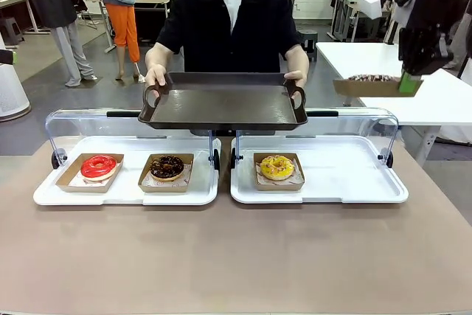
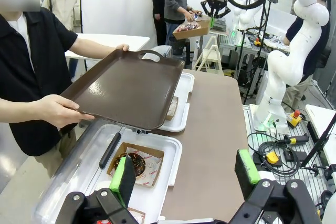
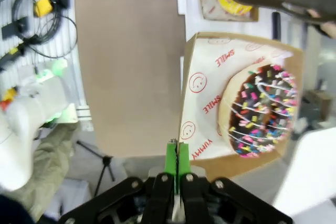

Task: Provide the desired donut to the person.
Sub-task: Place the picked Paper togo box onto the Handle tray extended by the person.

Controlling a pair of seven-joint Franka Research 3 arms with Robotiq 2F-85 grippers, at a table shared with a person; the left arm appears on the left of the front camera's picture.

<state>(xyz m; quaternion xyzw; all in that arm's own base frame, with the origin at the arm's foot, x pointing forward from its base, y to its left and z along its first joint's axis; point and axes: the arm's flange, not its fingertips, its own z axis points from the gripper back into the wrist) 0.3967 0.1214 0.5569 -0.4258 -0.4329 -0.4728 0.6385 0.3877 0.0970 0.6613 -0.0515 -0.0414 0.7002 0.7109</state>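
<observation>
Right gripper pinches box edge, sprinkle donut inside. Paper reads "SMILE", "YUMMY". Left gripper jaws spread.

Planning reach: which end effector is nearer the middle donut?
Left. The left end effector hovers to the left of the middle donut; the right end effector holds a sprinkled donut's box far right.

From the front I see the person across the table. Both wrist cameras share the tray beyond their fingers.
</observation>
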